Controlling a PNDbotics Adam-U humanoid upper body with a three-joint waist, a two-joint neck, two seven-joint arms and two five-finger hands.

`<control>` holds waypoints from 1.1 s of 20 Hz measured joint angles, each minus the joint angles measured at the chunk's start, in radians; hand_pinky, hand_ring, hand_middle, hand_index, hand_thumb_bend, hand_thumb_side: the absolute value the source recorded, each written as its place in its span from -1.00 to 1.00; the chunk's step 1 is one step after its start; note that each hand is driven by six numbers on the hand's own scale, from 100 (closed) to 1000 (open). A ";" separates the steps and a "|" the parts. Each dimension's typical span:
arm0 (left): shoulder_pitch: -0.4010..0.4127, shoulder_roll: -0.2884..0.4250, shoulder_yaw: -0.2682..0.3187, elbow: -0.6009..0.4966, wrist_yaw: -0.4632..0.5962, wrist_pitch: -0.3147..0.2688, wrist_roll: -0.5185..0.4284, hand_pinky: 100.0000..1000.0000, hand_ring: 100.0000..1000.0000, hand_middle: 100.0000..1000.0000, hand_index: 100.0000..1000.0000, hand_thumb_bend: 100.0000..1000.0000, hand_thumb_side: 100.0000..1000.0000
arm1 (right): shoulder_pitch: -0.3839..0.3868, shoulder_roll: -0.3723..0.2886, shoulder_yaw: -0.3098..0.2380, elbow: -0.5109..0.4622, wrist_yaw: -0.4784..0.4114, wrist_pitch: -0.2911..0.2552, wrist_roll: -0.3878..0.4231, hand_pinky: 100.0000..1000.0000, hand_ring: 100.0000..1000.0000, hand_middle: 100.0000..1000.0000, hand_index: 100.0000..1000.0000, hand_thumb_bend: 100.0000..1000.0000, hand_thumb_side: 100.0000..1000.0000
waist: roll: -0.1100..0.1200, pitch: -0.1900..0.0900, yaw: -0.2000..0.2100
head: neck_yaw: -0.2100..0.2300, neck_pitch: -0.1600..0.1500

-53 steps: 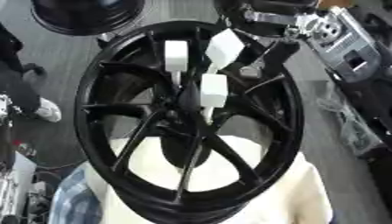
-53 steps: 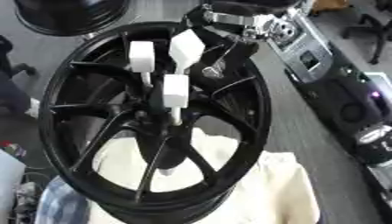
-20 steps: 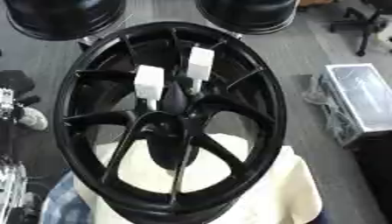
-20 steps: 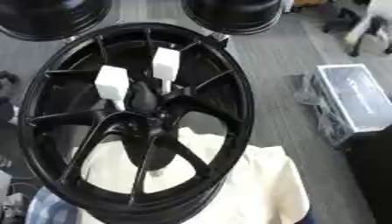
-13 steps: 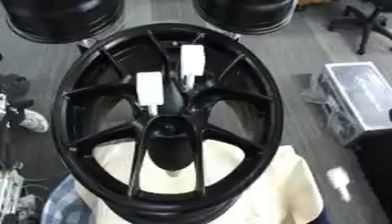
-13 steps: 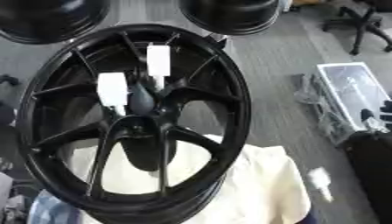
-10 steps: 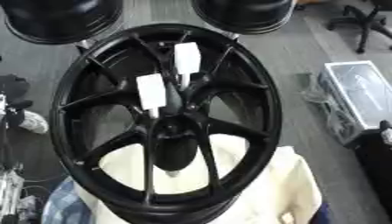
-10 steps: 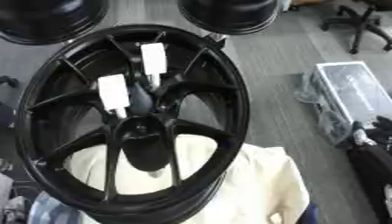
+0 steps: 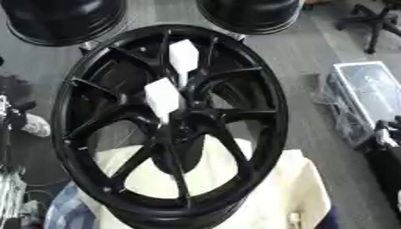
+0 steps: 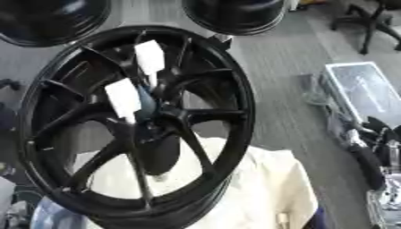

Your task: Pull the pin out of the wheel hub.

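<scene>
Dark right hand (image 10: 369, 154) low at the right edge, spread or curled cannot tell, well apart from the hub (image 9: 94, 147). Black hub tilted on a cream cloth (image 9: 274, 188), two white pins (image 9: 163, 99) standing at its centre. Rims (image 9: 62, 18) behind, grey case (image 10: 364, 94) just beyond the hand. Silver parts below the hand only in the right eye view.

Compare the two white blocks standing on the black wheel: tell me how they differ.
The upper white block stands nearer the wheel's far rim, between spokes; the lower white block stands close to the hub centre. The upper one looks narrower and more upright in the left eye view; the lower one looks broader and leans to the left. Both are plain white, blocky, and stick up out of the black wheel.
</scene>
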 measured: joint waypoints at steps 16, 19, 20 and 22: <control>-0.005 -0.001 -0.006 0.000 0.000 -0.002 -0.012 0.44 0.56 0.32 0.58 -0.40 0.64 | -0.029 0.042 0.126 -0.110 -0.112 0.037 0.044 0.56 0.48 0.44 0.66 -0.74 -0.24 | -0.009 0.009 0.015 | 0.007 -0.002; -0.005 -0.001 -0.006 0.001 0.000 -0.002 -0.013 0.44 0.56 0.32 0.57 -0.41 0.64 | -0.029 0.042 0.129 -0.110 -0.117 0.040 0.040 0.56 0.48 0.43 0.66 -0.75 -0.23 | -0.008 0.009 0.012 | 0.007 -0.002; -0.005 -0.002 -0.006 0.001 0.000 -0.002 -0.014 0.44 0.56 0.32 0.57 -0.41 0.64 | -0.029 0.042 0.131 -0.110 -0.117 0.042 0.039 0.56 0.48 0.43 0.66 -0.75 -0.23 | -0.007 0.009 0.008 | 0.007 -0.002; -0.006 -0.002 -0.007 0.002 0.000 -0.001 -0.014 0.44 0.56 0.32 0.57 -0.41 0.64 | -0.027 0.042 0.131 -0.110 -0.117 0.042 0.038 0.56 0.48 0.43 0.66 -0.75 -0.23 | -0.008 0.009 0.008 | 0.007 -0.002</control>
